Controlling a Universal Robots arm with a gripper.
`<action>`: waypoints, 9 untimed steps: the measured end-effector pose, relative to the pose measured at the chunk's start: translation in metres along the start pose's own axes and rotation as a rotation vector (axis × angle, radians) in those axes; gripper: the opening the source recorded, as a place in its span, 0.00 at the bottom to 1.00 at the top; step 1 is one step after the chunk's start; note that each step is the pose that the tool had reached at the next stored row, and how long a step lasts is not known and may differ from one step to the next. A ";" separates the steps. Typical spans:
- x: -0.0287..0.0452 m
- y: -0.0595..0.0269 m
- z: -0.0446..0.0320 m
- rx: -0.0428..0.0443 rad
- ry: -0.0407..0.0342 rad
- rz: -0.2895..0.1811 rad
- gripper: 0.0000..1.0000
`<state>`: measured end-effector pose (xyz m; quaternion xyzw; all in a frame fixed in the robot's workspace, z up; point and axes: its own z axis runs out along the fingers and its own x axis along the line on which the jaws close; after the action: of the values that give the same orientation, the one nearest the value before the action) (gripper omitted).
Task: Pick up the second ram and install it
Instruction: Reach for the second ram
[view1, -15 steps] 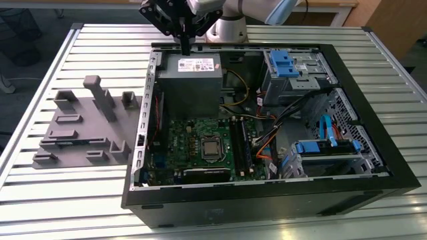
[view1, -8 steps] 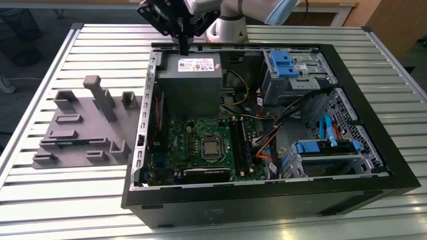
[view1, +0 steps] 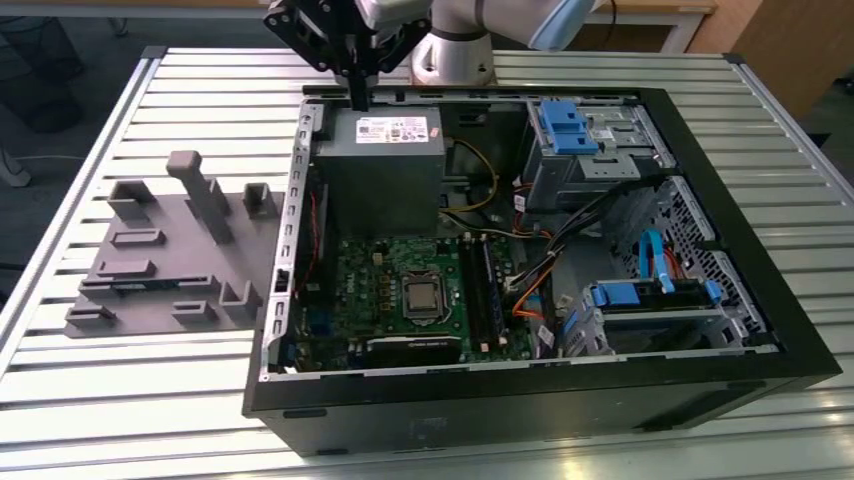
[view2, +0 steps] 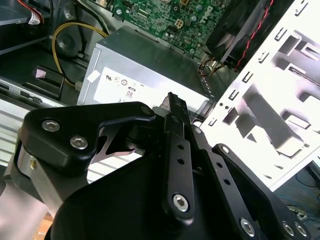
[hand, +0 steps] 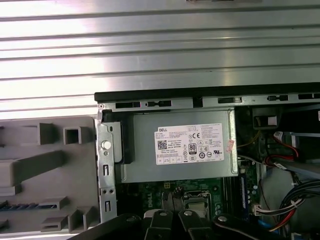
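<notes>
Nearest in the exterior view is the black wall of the open computer case (view1: 534, 400), which lies on its side on the slatted metal counter (view1: 134, 390). Inside it, the green motherboard (view1: 387, 270) faces up. The first wrist view shows a blue-edged stick (hand: 243, 192) standing in one of the motherboard's slots. A grey tray (view1: 160, 300) of upright blocks sits on the counter just beside the case, on the exterior view's left. The second ram (hand: 12, 205) appears in the first wrist view as a blue strip resting in one of that tray's slots, well apart from the gripper. Farther back, the grey power supply (view1: 380, 170) with its pale label fills the case's far corner. The gripper (view1: 358, 98) hangs above the far edge of the power supply. Its fingers (hand: 161, 222) are clenched together with nothing between them and point down toward the case. Behind it the arm (view1: 454, 50) rises from the counter's far side.
</notes>
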<state>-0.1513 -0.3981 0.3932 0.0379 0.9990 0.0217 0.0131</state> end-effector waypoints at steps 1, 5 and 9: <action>0.0009 -0.0001 0.0000 0.0000 0.0000 0.000 0.11; 0.0048 -0.0004 -0.0001 0.0000 0.0000 0.000 0.11; 0.0084 -0.0006 -0.0001 0.0000 0.0000 0.000 0.11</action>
<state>-0.1597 -0.3981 0.3931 0.0378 0.9990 0.0217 0.0131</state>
